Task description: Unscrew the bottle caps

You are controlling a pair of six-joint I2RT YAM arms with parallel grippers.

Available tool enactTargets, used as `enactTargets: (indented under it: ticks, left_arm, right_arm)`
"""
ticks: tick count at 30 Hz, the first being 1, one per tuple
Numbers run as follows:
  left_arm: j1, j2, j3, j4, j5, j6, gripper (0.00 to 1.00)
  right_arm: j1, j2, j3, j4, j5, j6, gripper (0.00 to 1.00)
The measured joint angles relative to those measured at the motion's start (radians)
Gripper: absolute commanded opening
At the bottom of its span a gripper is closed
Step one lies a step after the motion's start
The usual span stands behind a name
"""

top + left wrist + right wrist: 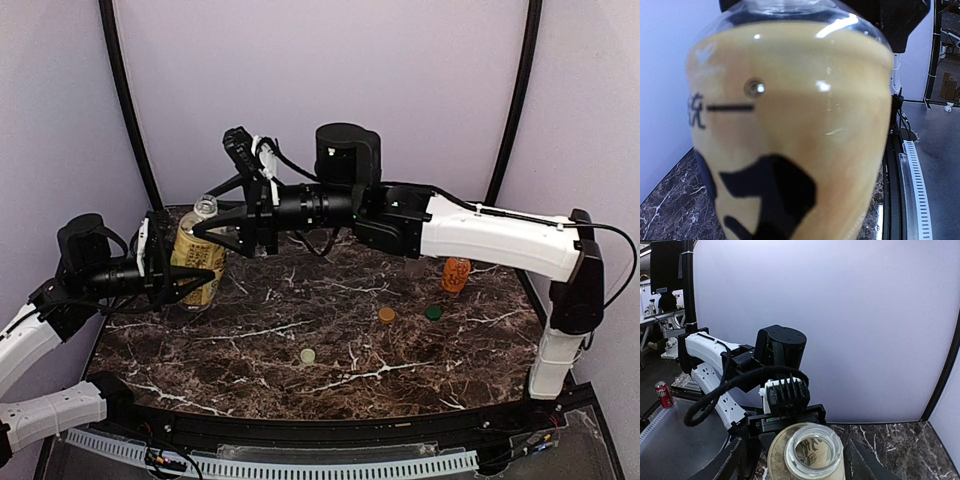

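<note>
The yellow-labelled bottle [197,262] is gripped at its body by the closed left pincer [188,275], at the far left part of the desk [350,380]. Its mouth is uncovered. The right pincer [200,226] is held open around the neck, not touching it.

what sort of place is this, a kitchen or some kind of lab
Most likely a robotics lab test cell: a left arm and right arm bolted at a marble-look table, plain white screens boxing it in, and cluttered workbenches beyond in the right wrist view.
</note>
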Motion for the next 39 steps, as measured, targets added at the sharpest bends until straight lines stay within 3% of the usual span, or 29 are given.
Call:
enactTargets:
  ticks: [2,9,11,12,14,21,29,34,39]
  left_arm:
    - [0.000,0.000,0.000,0.005,0.006,0.000,0.28]
    - [0.000,-0.004,0.000,0.016,0.019,0.002,0.28]
    - [0.001,-0.006,-0.001,0.017,0.020,0.003,0.45]
    - [0.001,-0.007,-0.002,0.017,0.019,0.001,0.79]
    - [0.001,-0.007,-0.004,0.017,0.012,0.005,0.96]
    - [0.001,-0.032,-0.044,0.017,-0.110,0.008,0.99]
    - [0.040,-0.068,-0.139,0.028,-0.248,0.020,0.99]
    - [0.109,-0.100,-0.222,0.034,-0.291,-0.002,0.99]
    - [0.171,-0.144,-0.280,0.042,-0.339,-0.026,0.99]
  right_arm:
    - [0.006,0.015,0.021,0.012,-0.003,0.001,0.47]
    - [0.007,0.048,0.070,0.005,-0.005,0.008,0.00]
    - [0.007,0.050,0.078,-0.005,-0.003,0.004,0.00]
    - [0.007,0.050,0.079,-0.010,-0.002,0.002,0.00]
    - [0.007,0.050,0.081,-0.019,0.010,-0.002,0.00]
    - [-0.008,-0.008,0.000,-0.117,0.239,-0.031,0.00]
    - [-0.156,-0.175,-0.326,-0.117,0.657,-0.041,0.00]
    - [-0.266,-0.190,-0.504,-0.059,0.782,-0.027,0.00]
    - [-0.328,-0.190,-0.558,-0.025,0.822,0.000,0.00]
